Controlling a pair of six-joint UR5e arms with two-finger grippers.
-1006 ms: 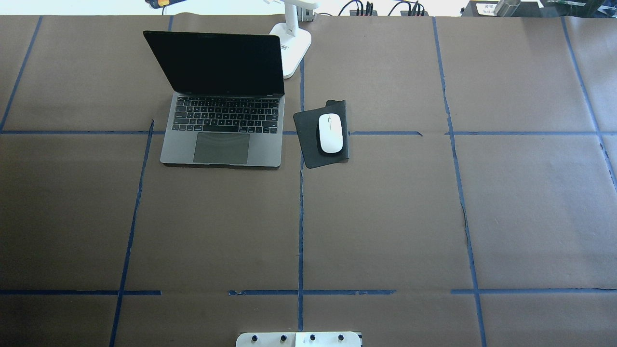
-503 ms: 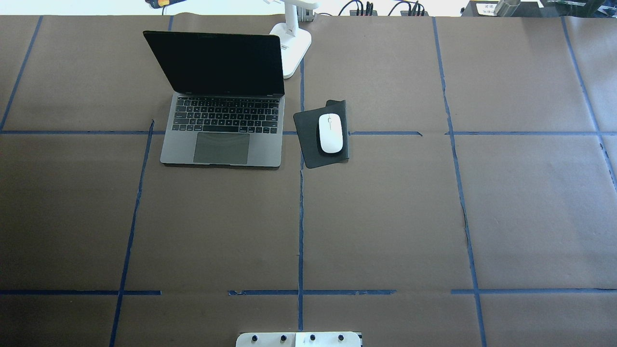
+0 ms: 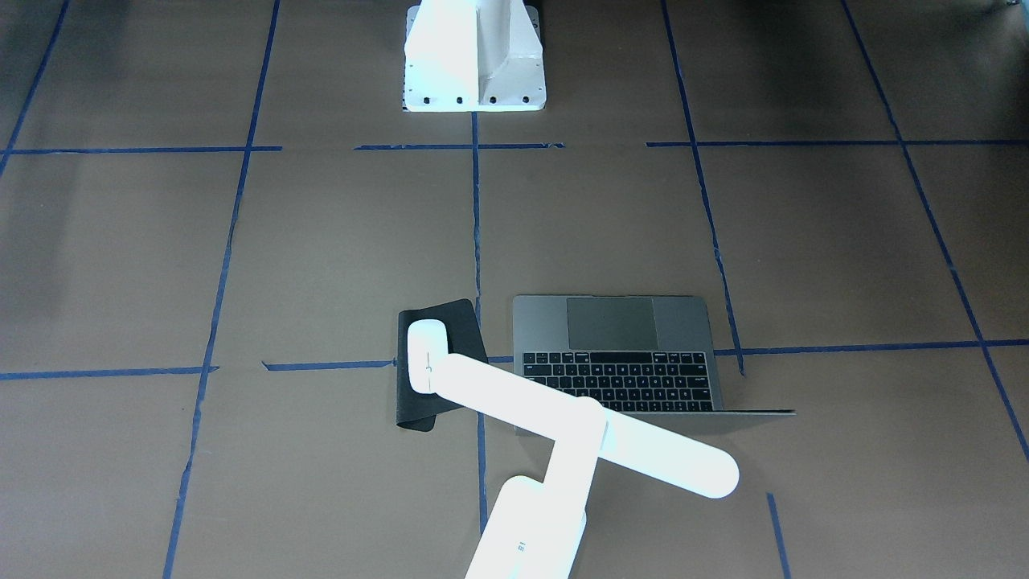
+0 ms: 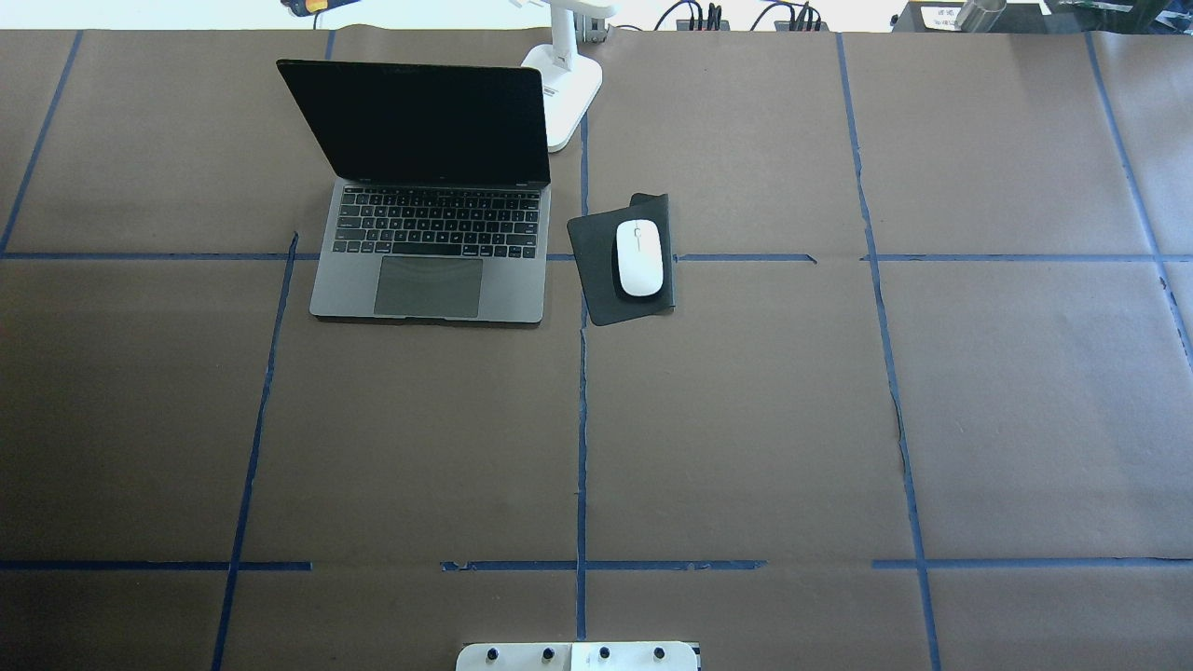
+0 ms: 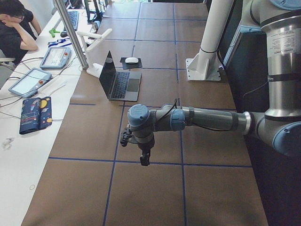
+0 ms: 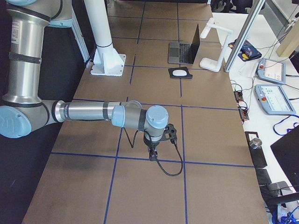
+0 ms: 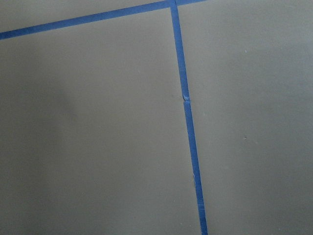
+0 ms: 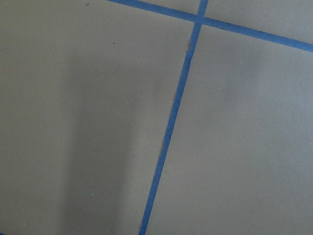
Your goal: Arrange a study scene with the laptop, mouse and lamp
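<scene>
The laptop [image 4: 424,224] sits open on the brown tabletop [image 4: 746,419], on the far side from the robot and a bit to its left. Its screen is dark and stands up, and the keys face the robot. Just beside it, to the robot's right, lies a thin black mat [image 4: 595,280]. The mouse [image 4: 639,258] rests on top of that mat. The lamp [image 4: 564,93] stands with its base near the far edge of the tabletop, close behind the laptop's back corner. From the front view its long white bar head reaches out over the back of the laptop and over the mouse. Both arms hang above bare tabletop, well apart from these three things. The left fingers [image 5: 145,160] point down over a blue tape line [image 7: 188,122]. The right fingers [image 6: 153,155] point down too. I cannot tell if either pair is apart or together. The white pedestal [image 3: 474,56] is bolted at the robot's edge.
</scene>
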